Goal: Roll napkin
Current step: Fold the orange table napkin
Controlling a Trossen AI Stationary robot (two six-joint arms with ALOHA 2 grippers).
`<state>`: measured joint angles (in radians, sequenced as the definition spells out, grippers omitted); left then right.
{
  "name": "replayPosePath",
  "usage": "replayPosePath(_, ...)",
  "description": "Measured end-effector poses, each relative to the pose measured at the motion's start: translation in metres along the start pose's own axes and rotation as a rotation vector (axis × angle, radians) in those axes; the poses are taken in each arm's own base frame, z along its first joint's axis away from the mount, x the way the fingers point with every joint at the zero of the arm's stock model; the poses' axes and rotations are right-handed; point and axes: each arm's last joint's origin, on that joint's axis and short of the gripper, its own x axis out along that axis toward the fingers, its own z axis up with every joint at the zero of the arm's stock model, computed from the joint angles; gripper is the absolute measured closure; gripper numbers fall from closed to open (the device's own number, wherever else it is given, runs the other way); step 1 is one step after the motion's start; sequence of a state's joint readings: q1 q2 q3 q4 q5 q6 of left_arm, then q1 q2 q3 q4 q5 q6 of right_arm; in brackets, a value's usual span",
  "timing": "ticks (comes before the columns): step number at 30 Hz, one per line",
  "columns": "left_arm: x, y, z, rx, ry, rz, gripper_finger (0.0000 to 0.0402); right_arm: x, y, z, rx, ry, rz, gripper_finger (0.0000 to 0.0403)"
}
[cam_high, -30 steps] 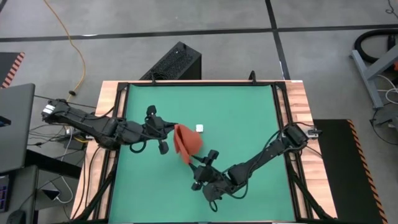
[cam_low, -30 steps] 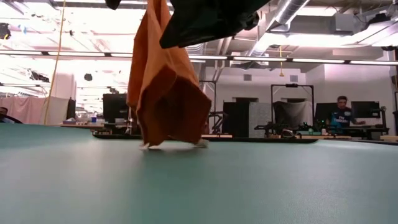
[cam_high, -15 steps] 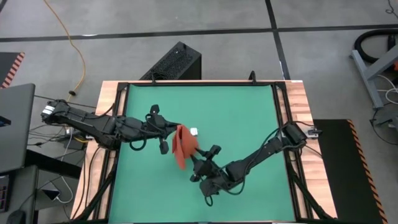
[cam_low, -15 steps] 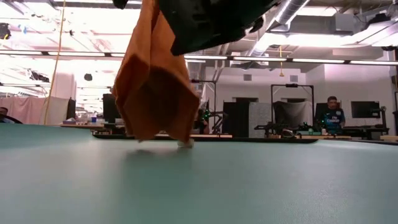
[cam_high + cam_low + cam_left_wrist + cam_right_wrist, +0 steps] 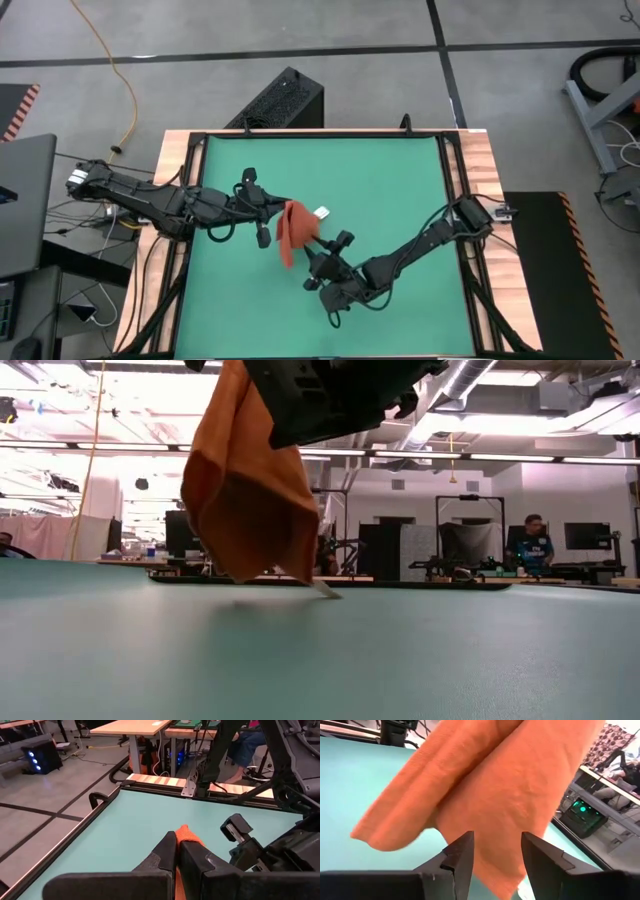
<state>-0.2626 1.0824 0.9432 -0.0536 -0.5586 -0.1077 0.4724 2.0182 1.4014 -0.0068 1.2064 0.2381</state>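
Observation:
The orange-red napkin (image 5: 289, 236) hangs in loose folds above the middle of the green table (image 5: 400, 180). My left gripper (image 5: 279, 212) is shut on its top. In the low view the napkin's (image 5: 245, 500) lower edge hangs just above the table, and its white tag (image 5: 325, 588) trails down to the surface. My right gripper (image 5: 322, 260) stands open at the napkin's right side, roughly level and pointing at it. In the right wrist view the hanging napkin (image 5: 490, 795) fills the space ahead of and between the open fingers (image 5: 464, 854). My left gripper pinches the napkin's top end (image 5: 184, 834) between its two fingers; a small bunch of cloth sticks out past the fingertips. The fingers come roughly level from the table's left. The napkin hangs slack below them in several folds. My right gripper: whether its fingers touch the cloth I cannot tell.
A wooden frame (image 5: 470, 150) with black rails borders the table. Free green surface lies toward the far and right sides. A black box (image 5: 285, 100) stands on the floor beyond the far edge. A person (image 5: 538, 545) sits at desks in the room behind.
My right gripper has gone a little toward the table's left and far side, closer to the napkin, staying open. The napkin's lower end, which brushed the table, has swung left and now hangs just clear, with the tag trailing. My left gripper has kept its hold.

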Motion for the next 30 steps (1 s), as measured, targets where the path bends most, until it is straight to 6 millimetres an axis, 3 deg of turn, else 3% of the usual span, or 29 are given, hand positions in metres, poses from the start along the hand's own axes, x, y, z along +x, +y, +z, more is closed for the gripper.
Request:
replayPosePath(7, 0.0, 0.0, -0.001, -0.005, 0.008, -0.009, 0.0401, 0.017, -0.005, 0.004, 0.045, 0.01, 0.022, 0.0219)
replayPosePath(17, 0.008, 0.007, -0.004, -0.004, 0.024, 0.063, 0.0402, -0.005, 0.004, 0.008, 0.114, -0.033, 0.053, 0.0219)
replayPosePath(24, 0.03, -0.002, -0.015, 0.008, 0.045, 0.053, 0.0401, 0.002, 0.002, 0.009, 0.11, -0.028, 0.063, 0.0219)
replayPosePath(30, 0.034, -0.003, -0.015, -0.013, 0.035, 0.05, 0.0401, 0.003, 0.001, 0.007, 0.085, -0.018, 0.053, 0.0219)
